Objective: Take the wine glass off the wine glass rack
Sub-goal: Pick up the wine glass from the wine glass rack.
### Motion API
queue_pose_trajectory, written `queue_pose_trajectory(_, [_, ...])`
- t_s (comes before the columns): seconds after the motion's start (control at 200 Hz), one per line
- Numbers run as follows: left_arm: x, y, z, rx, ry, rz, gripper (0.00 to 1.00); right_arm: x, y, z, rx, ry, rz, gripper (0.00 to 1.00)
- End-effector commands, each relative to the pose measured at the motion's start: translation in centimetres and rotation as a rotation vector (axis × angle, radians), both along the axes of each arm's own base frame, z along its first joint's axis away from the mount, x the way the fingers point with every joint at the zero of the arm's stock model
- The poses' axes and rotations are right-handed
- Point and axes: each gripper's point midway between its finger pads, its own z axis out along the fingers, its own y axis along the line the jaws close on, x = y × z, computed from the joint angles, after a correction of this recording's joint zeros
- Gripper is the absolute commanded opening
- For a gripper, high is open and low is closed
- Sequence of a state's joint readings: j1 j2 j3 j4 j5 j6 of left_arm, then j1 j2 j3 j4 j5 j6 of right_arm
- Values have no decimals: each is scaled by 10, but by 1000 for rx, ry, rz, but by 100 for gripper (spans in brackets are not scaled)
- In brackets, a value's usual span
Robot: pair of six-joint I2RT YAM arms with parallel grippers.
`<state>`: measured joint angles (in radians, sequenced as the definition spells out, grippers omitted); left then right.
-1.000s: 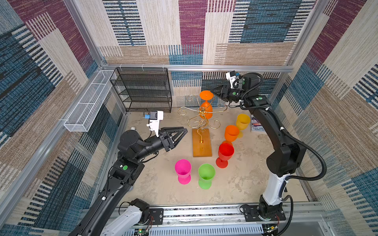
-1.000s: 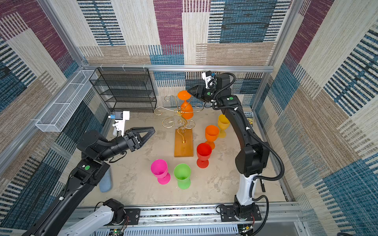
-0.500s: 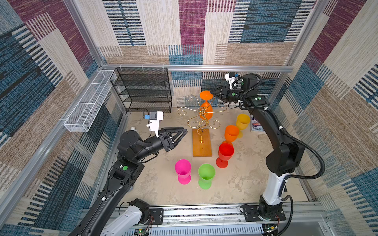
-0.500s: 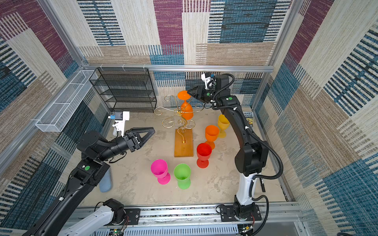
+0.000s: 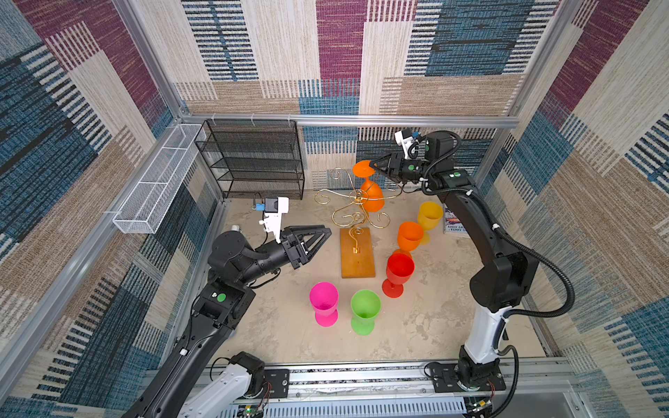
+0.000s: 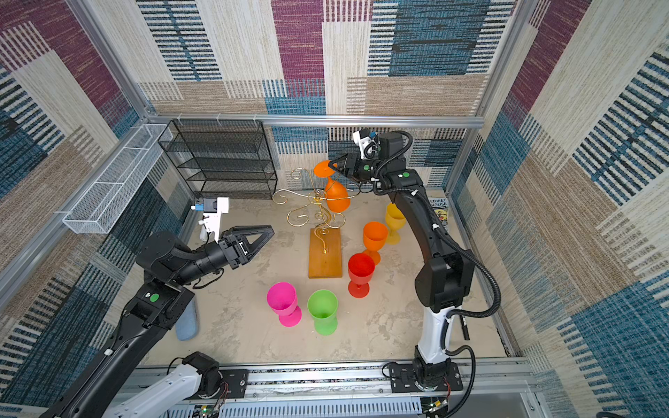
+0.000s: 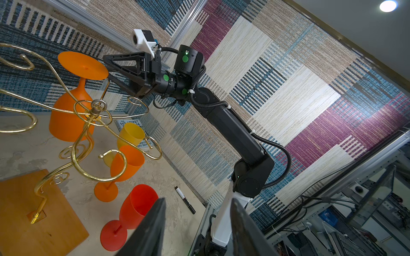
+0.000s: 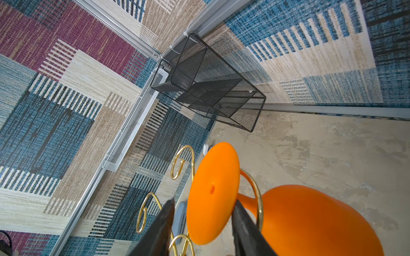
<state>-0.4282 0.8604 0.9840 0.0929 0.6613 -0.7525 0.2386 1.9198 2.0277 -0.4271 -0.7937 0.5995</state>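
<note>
Wine glass: the orange wine glass (image 5: 373, 197) hangs on the rack (image 5: 356, 253), on the far side from the robot and a bit toward the right arm's side of the center post.
Which way it points: upside down, with the flat foot on top and the mouth facing the table (image 5: 434, 325). Its long axis leans noticeably to one side, and the stem sits in one of the gold curls just under the foot.
Right gripper: the right gripper (image 8: 203, 206) is at the height of the foot, jaws spread with the rim of the foot between them. One finger (image 8: 241, 221) is right at the rim and the other shows a clear gap, so it's not pinching.
Left gripper: the left gripper (image 5: 328, 231) hovers high above the table beside the rack on the robot's left. In the left wrist view its fingers (image 7: 155, 221) are apart with nothing between them.
Other glasses: the pink glass (image 5: 324, 300), green glass (image 5: 365, 309), red glass (image 5: 398, 271), a second orange glass (image 5: 409, 235) and a yellow glass (image 5: 429, 217) all stand mouth up on the table.
Back corner: there's a black mesh shelf (image 5: 253, 159), with a white wire basket (image 5: 155, 181) on the side wall.
</note>
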Motion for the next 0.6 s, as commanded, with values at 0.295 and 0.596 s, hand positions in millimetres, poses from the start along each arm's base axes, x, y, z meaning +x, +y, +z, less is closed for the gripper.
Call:
queue_pose_trajectory(0.295, [-3,0,6,2,-46,-9,49,1,5,-7,-24,9,14,34])
queue_pose_trajectory(0.596, [-3,-1,7,-2,-48,-13,50,5,4,-13,-43,27,-5,17])
